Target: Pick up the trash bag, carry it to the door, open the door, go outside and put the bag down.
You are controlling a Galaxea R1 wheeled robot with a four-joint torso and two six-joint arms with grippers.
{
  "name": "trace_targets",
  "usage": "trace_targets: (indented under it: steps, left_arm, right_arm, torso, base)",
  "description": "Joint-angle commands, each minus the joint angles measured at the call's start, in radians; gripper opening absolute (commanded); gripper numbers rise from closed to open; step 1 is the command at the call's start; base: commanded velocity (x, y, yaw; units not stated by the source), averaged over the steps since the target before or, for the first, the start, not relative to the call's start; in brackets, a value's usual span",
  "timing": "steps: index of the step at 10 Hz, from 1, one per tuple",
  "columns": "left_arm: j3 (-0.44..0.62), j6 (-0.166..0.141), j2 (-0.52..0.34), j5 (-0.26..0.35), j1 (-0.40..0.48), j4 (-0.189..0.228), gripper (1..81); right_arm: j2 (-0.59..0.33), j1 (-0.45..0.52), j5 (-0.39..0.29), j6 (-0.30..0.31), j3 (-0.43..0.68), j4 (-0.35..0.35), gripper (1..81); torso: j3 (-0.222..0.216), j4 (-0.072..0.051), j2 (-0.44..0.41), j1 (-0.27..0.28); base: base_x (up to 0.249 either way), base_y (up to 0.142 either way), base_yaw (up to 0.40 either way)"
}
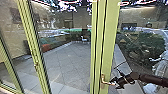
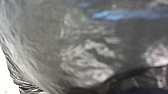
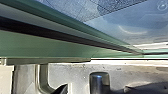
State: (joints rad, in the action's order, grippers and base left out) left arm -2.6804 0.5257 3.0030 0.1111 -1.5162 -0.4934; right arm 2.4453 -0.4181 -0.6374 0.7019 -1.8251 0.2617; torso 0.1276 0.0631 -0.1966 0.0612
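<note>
Trash bag (image 2: pixel 50 50): 1, see-through and creased, very close in the left wrist view; pale crumpled pieces and at least 1 blue streak show through; what bears it I cannot tell.
Left claw: spread, pressed together or pinching the bag, I cannot tell.
Right claw (image 1: pixel 116 83): 1, dark, right beside the door handle in the head view; spread or pressed together, I cannot tell, nor whether it touches the handle.
Right arm (image 1: pixel 151 78): 1, dark, reaching in from the right side of the head view.
Door handle (image 1: pixel 108 82): 1, pale metal, bent, on the low part of the middle green post.
Green posts: 3 main ones, the middle one (image 1: pixel 110 37) broad and grooved, 1 slanting (image 1: pixel 29 35), 1 at the far left (image 1: pixel 10 66).
In the way: the middle post and the glass stand between the robot and the yard.
Paving (image 1: pixel 67 62): grey slabs beyond the glass, too many and too faint to count.
Bushes (image 1: pixel 142 46): a green mass beyond the glass on the right; count unclear.
Orange-red thing (image 1: pixel 46 47): 1, low, along the yard's left side.
White thing (image 1: pixel 84 39): 1, small, at the yard's far end.
</note>
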Motion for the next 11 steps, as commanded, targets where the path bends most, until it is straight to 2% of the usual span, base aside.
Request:
trace_targets:
  steps: [1,4,6,11]
  left_arm:
    - [0.002,0.003,-0.004,0.078,0.049,0.001,1.0]
    - [0.002,0.005,-0.002,0.078,0.049,-0.002,1.0]
    - [0.002,0.007,-0.001,0.078,0.049,-0.002,1.0]
    - [0.002,0.010,0.002,0.078,0.050,-0.001,1.0]
  right_arm:
    - [0.057,0.153,-0.077,0.033,-0.088,0.021,81.1]
    - [0.108,0.118,-0.126,0.056,-0.169,0.019,81.1]
    - [0.111,0.081,-0.126,0.053,-0.177,0.022,81.1]
    - [0.146,-0.021,-0.143,0.056,-0.207,-0.036,81.1]
  torso:
    - [0.000,0.000,0.000,0.000]
    - [0.000,0.000,0.000,0.000]
    - [0.000,0.000,0.000,0.000]
    - [0.000,0.000,0.000,0.000]
  base:
    - [0.000,0.000,0.000]
    - [0.000,0.000,0.000]
    - [0.000,0.000,0.000]
    - [0.000,0.000,0.000]
